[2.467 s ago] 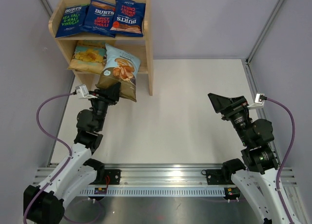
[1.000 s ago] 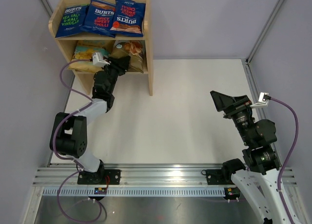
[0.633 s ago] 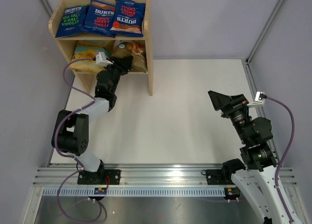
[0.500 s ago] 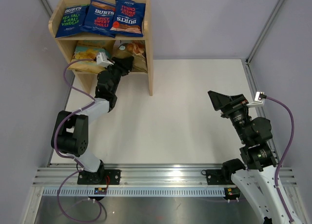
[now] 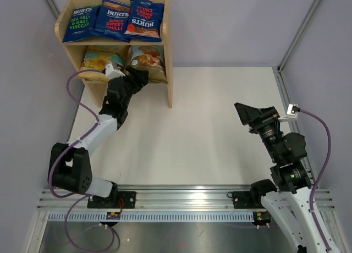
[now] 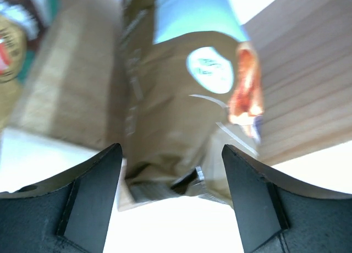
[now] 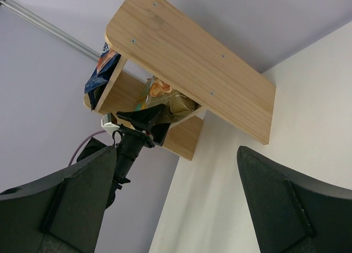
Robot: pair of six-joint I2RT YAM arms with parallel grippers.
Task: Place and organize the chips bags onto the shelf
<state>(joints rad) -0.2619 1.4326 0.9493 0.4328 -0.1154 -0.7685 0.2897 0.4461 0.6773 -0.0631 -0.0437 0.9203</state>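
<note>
1. The Cassava bag stands in the right half of the lower tier of the shelf, just beside the yellow bag. The three BURTS bags line the top tier. The small bags are above and the large ones below, probably because the lower tier is roomier.
2. The left tool hovers just in front of the lower tier, released and grasping nothing. In its wrist view the Cassava bag stands free beyond the spread fingers.
3. The right tool is also released. It hangs over the tabletop, well apart from the shelf, likely to stay out of the way.
4. Half a second earlier the left tool reached deeper into the tier, clenched on the Cassava bag. It has since let go and backed off slightly.
5. All five bags look shelved.
</note>
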